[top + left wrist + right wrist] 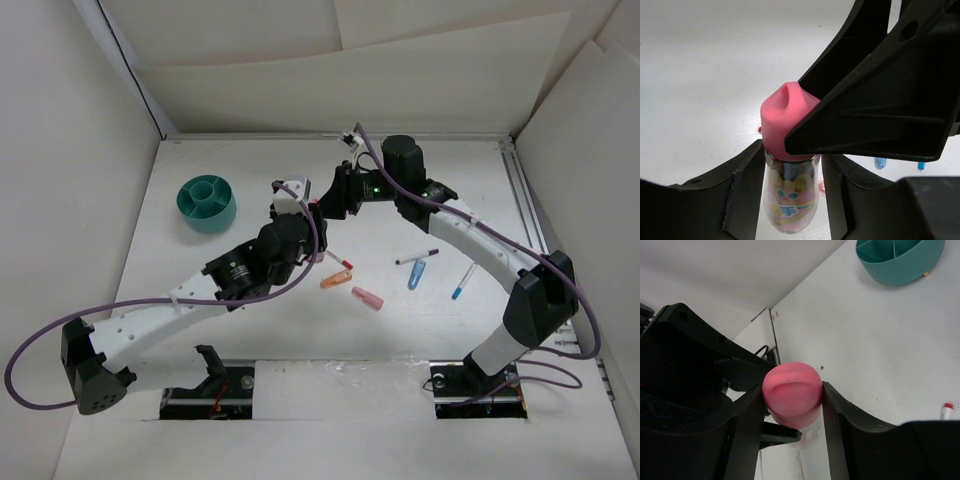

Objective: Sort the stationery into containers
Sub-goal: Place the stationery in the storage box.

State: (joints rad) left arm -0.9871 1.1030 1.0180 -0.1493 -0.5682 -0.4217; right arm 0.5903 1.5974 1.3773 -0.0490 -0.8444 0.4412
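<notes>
Seen from above, my left fingers (pixel 312 208) and my right fingers (pixel 335 195) meet tip to tip over the middle of the white worktop (pixel 330 335); whatever sits between them is hidden here. The teal cup (pixel 207 203), divided into compartments, stands well apart to the left. Loose on the worktop near my arms lie a white pen with red cap (pixel 338 262), an orange piece (pixel 332 282), a pink piece (pixel 368 297), a purple-tipped pen (pixel 417 257), a light-blue piece (pixel 416 275) and a blue pen (pixel 462 282). From my left wrist, a pink-capped piece (pixel 785 130) with a clear body and cartoon label stands between my left fingers, which press its body on both sides, while one of my right fingers lies against the cap. From my right wrist, the same pink cap is pinched between my right fingers, clear of the worktop, with my left fingers dark just behind it, the teal cup far off at the upper right and the red pen cap at the right edge.
</notes>
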